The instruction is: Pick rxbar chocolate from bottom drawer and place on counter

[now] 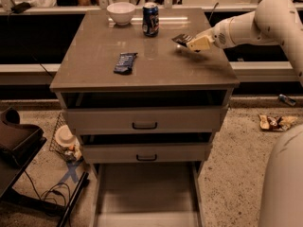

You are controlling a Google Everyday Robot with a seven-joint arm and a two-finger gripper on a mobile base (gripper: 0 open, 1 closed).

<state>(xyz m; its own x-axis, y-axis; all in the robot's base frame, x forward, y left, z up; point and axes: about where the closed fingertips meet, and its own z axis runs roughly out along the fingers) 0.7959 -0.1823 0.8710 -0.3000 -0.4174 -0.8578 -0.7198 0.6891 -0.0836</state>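
My gripper [188, 41] is over the right part of the counter [94, 65], just above its surface. It is opening to let go of the rxbar chocolate [180, 38], a small flat black bar that sticks out to the left of the fingers. The white arm reaches in from the upper right. The bottom drawer [147, 193] is pulled out at the foot of the cabinet, and the part of its pale floor that shows is bare.
On the counter lie a blue crinkled wrapped bar [125, 63], a blue can [150, 19] and a white bowl [121, 13]. The two upper drawers [144, 119] with black handles are slightly ajar. A basket [64, 141] and a dark stand [19, 145] are on the left, and litter [274, 122] is on the floor at right.
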